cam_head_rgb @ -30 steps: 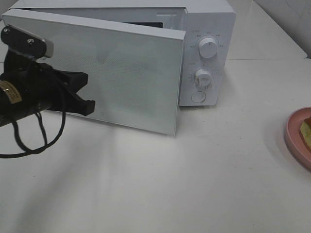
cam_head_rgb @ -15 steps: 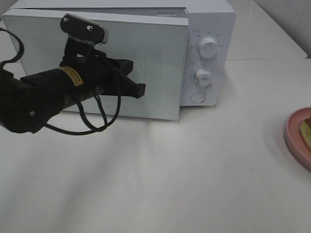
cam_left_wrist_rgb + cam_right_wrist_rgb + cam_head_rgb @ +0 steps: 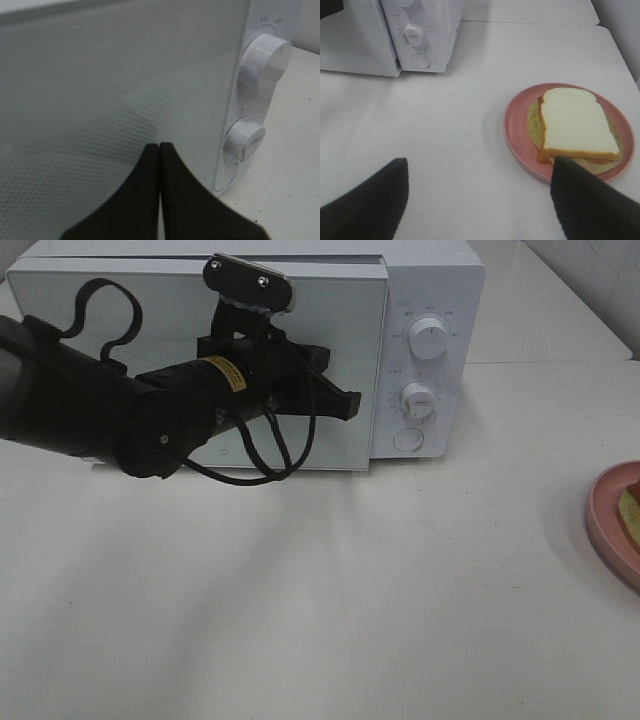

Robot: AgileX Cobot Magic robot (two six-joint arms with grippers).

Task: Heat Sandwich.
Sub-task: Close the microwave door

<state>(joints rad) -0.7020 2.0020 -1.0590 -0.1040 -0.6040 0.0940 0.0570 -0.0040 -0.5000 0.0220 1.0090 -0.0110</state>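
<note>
White microwave (image 3: 300, 350) stands at the bench's (image 3: 400, 590) 12 o'clock, door nearly closed, left pincer (image 3: 340, 400) clenched, tips at the door near the knobs (image 3: 262, 57). Right pincer (image 3: 480, 200) hangs released over the bench, beside the sandwich (image 3: 575, 125) on its pink plate (image 3: 517, 135) at 3 o'clock.

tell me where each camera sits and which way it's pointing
Exterior high: mounted above the table, looking down at the microwave; shows the left arm and its shut tool.
Left wrist: on the left arm, facing the microwave door close up; shut tool visible.
Right wrist: on the right arm, looking down at the sandwich on the plate; open tool.
All three share the microwave's knobs.
</note>
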